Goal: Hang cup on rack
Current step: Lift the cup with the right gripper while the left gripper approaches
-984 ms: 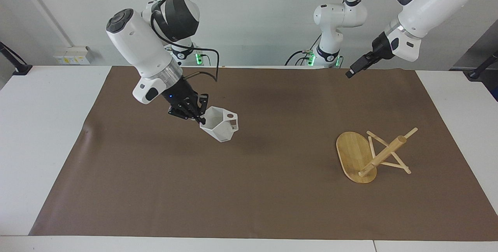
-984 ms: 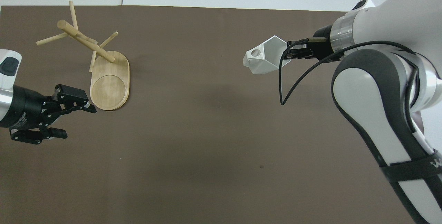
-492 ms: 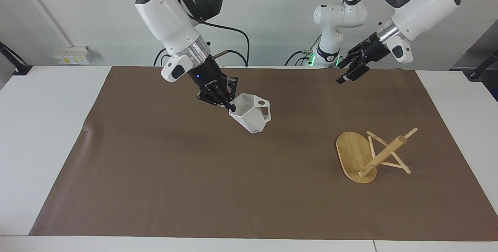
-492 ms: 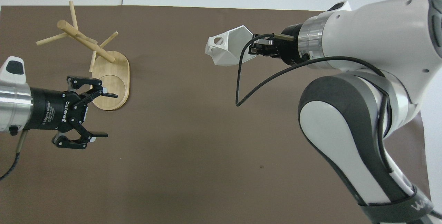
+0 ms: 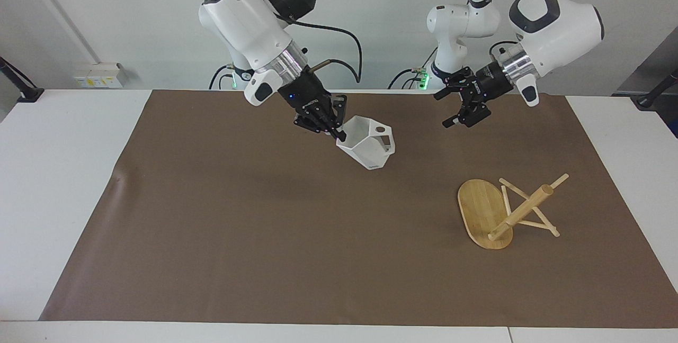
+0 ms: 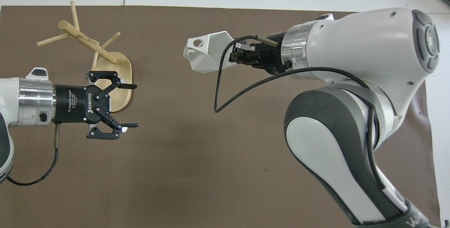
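The right pincer (image 5: pixel 335 131) pinched the cup (image 5: pixel 367 143) by its rim, holding it in the air well apart from the rack (image 5: pixel 508 210), which stood upright on the surface. The left pincer (image 5: pixel 462 111) hung spread and empty above the rack's end. Hanging the cup remained undone.

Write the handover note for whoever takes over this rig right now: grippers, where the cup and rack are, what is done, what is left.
Right gripper: shut on the cup, held in the air over the middle of the mat.
Left gripper: open and empty, in the air beside the rack.
Rack: standing at the left arm's end, post upright, base flat.
Done: cup picked up.
Left: hang the cup on a peg.
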`<action>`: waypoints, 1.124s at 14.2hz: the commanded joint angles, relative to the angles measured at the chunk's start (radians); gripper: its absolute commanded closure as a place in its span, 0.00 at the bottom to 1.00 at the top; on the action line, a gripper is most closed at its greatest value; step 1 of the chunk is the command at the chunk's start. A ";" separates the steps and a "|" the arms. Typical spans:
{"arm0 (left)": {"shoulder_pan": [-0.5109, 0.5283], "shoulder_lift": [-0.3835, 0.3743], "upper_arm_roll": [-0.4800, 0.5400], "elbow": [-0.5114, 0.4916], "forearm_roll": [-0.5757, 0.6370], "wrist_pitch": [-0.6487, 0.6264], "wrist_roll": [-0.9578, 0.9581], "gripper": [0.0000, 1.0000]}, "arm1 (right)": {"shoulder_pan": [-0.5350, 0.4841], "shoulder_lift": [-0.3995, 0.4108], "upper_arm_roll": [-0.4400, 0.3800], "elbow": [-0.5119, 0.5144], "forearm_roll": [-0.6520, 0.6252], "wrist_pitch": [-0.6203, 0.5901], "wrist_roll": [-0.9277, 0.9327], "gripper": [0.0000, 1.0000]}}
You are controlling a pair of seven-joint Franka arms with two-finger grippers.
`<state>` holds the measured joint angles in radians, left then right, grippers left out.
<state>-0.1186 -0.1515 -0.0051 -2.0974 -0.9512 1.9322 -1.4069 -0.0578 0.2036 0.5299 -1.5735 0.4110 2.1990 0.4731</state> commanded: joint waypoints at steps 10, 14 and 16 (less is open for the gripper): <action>-0.098 0.081 -0.003 -0.006 -0.296 0.252 -0.037 0.00 | 0.003 0.062 0.156 -0.065 0.009 0.114 -0.068 1.00; -0.099 0.102 -0.001 -0.006 -0.291 0.260 -0.033 0.00 | 0.004 0.062 0.156 -0.063 0.008 0.114 -0.070 1.00; -0.104 0.113 -0.003 -0.004 -0.284 0.271 -0.026 0.00 | 0.004 0.063 0.159 -0.063 0.008 0.114 -0.070 1.00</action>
<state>-0.2053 -0.0604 -0.0140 -2.1010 -1.2257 2.1641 -1.4356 -0.0451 0.2695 0.6670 -1.6312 0.4080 2.2964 0.4265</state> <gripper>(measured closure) 0.000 0.960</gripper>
